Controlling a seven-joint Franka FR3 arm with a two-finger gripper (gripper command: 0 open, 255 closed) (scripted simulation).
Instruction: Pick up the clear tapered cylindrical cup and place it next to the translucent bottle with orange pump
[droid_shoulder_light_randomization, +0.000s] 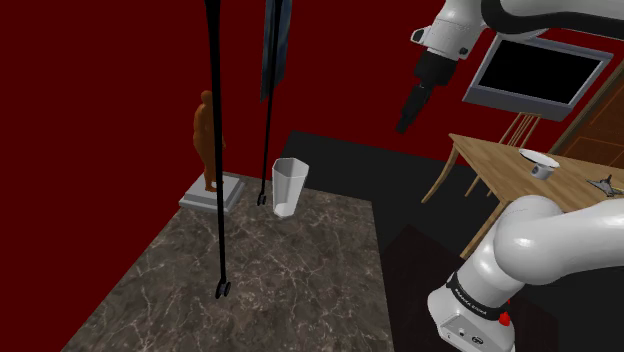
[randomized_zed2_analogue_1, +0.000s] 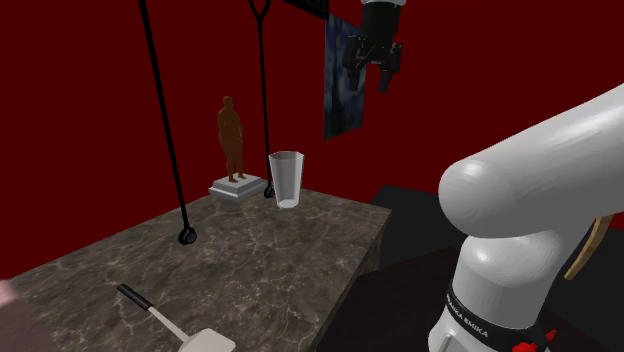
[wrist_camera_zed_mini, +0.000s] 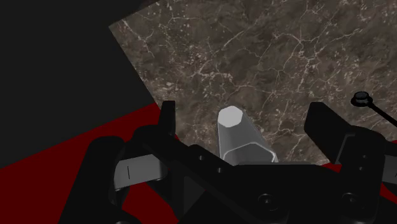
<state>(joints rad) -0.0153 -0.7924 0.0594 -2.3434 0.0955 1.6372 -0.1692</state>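
Note:
The clear tapered cup (droid_shoulder_light_randomization: 286, 187) stands upright on the dark marble table (droid_shoulder_light_randomization: 280, 280), near its far edge and beside a figurine. In the second exterior view the cup (randomized_zed2_analogue_1: 286, 179) is at the table's back, to the right of the figurine. My gripper (droid_shoulder_light_randomization: 406, 124) hangs high in the air, above the table and well clear of the cup. From the second exterior view, the gripper (randomized_zed2_analogue_1: 384, 82) points downward near the top edge. In the wrist view my gripper (wrist_camera_zed_mini: 245, 111) is open, and the cup (wrist_camera_zed_mini: 238, 137) appears far below between the fingers, untouched.
A brown figurine (droid_shoulder_light_randomization: 207, 140) on a grey base stands close to the cup. Thin black poles with small feet (droid_shoulder_light_randomization: 222, 290) come down onto the marble. A flat spatula-like tool (randomized_zed2_analogue_1: 165, 320) lies at the table's near end. A wooden table (droid_shoulder_light_randomization: 560, 185) with a bowl stands beyond the arm.

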